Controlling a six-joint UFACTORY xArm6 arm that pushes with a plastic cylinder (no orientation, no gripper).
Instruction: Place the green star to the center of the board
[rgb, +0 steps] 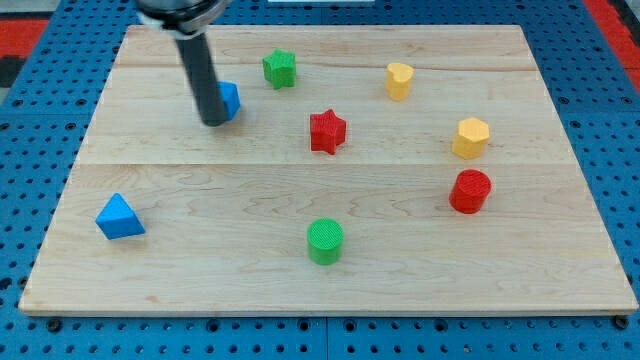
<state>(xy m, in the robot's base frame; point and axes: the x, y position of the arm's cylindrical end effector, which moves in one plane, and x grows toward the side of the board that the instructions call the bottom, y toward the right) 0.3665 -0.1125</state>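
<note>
my tip (213, 122) sat against a blue block (229, 100), green star (280, 68) at its 2 o'clock; no jaws to judge, just rod.

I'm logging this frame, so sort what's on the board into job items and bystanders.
Job: green star; my tip, at the star's lower left, against the blue block; board.
Bystanders: red star, green cylinder, red cylinder, two yellow blocks, blue triangular block.

Green star (280, 68), red star (327, 131)
</note>
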